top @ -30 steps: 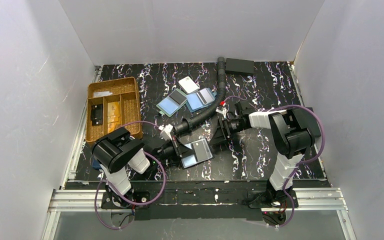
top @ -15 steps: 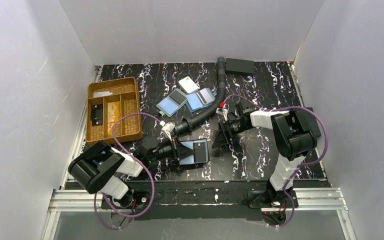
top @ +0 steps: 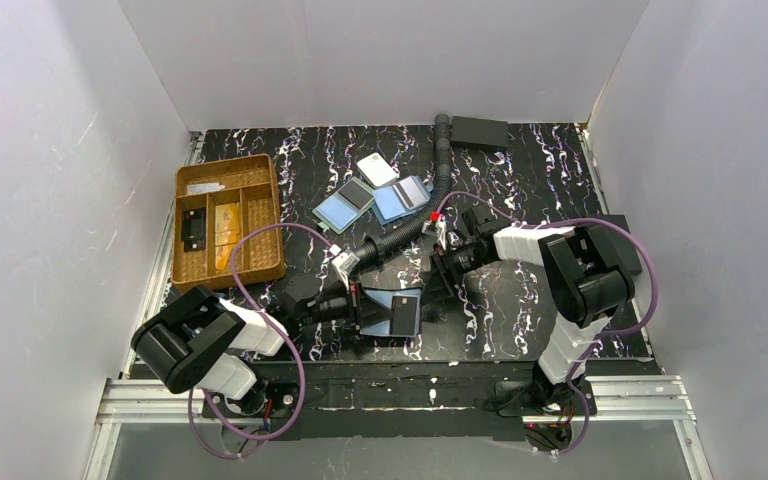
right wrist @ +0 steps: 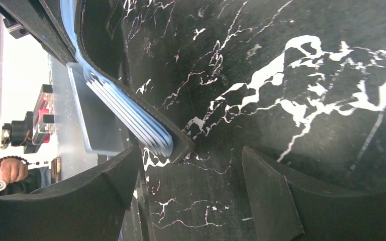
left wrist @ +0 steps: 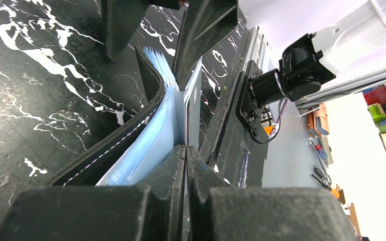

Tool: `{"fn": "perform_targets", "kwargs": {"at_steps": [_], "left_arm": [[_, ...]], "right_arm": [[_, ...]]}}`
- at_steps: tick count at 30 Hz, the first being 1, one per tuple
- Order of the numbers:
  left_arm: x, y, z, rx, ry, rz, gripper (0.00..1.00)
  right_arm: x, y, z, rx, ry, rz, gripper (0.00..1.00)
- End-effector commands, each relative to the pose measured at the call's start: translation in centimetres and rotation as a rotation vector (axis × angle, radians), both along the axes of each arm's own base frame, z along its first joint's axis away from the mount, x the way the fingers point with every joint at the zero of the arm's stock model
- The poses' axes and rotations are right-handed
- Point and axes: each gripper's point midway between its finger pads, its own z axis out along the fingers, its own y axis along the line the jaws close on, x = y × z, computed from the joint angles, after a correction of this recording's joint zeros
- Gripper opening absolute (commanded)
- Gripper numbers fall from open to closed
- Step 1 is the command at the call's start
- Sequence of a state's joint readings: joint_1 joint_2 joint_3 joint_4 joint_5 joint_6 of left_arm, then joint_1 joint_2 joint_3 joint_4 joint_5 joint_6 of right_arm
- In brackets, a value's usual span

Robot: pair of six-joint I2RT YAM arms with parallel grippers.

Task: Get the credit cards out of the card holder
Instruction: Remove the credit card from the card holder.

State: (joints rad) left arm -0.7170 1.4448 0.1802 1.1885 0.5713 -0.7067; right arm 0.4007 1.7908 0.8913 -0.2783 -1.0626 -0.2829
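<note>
The black card holder (top: 406, 320) stands tilted on the mat near the front middle, opened. The left wrist view shows its stitched black cover (left wrist: 100, 158) with pale blue leaves inside. My left gripper (top: 358, 305) is shut (left wrist: 186, 150) on a thin pale blue-grey sheet (left wrist: 193, 98), one of the holder's own plastic leaves, at the holder's inner side. It also shows in the right wrist view (right wrist: 98, 120), standing off the leaf stack. My right gripper (top: 438, 274) is open (right wrist: 193, 160), with the holder's corner (right wrist: 181, 143) just beyond its fingertips and untouched. An orange-yellow card shows in the wicker tray.
A wicker tray (top: 228, 165) sits at the back left. Two overlapping blue-and-dark rectangles (top: 372, 200) and a white tag (top: 377, 168) lie behind the holder. A black corrugated hose (top: 412, 226) runs from the back to the left gripper. A black box (top: 480, 130) sits at the back.
The left arm has swung and turned the card holder up onto its edge, a little to the right. The right gripper has moved left and nearer to the holder's corner.
</note>
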Motion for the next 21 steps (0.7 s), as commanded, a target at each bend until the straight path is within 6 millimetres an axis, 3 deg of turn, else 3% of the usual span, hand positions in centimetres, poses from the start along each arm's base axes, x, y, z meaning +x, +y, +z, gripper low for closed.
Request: {"fn": "perform_targets", "kwargs": {"at_steps": [1, 5, 9, 12, 16, 21], "left_arm": [[-0.2, -1.2, 1.8, -0.038, -0.08, -0.06, 0.0], [-0.3, -1.3, 1.6, -0.034, -0.079, -0.059, 0.0], [-0.1, -1.1, 1.1, -0.021, -0.072, -0.038, 0.0], [0.2, -0.7, 0.4, 0.001, -0.062, -0.003, 0.0], [0.8, 0.2, -0.9, 0.039, -0.052, 0.066, 0.0], [1.2, 1.4, -1.9, 0.079, -0.039, 0.118, 0.0]], "right_arm": [[-0.6, 1.0, 1.2, 0.064, -0.071, 0.06, 0.82], [-1.2, 1.3, 1.7, 0.109, -0.032, 0.087, 0.77], [-2.0, 1.4, 3.0, 0.178, -0.015, 0.134, 0.6], [-2.7, 1.2, 3.4, 0.201, 0.003, 0.176, 0.4], [-2.8, 0.9, 3.1, 0.181, 0.015, 0.22, 0.04], [-2.4, 0.6, 2.2, 0.117, 0.004, 0.215, 0.01]]}}
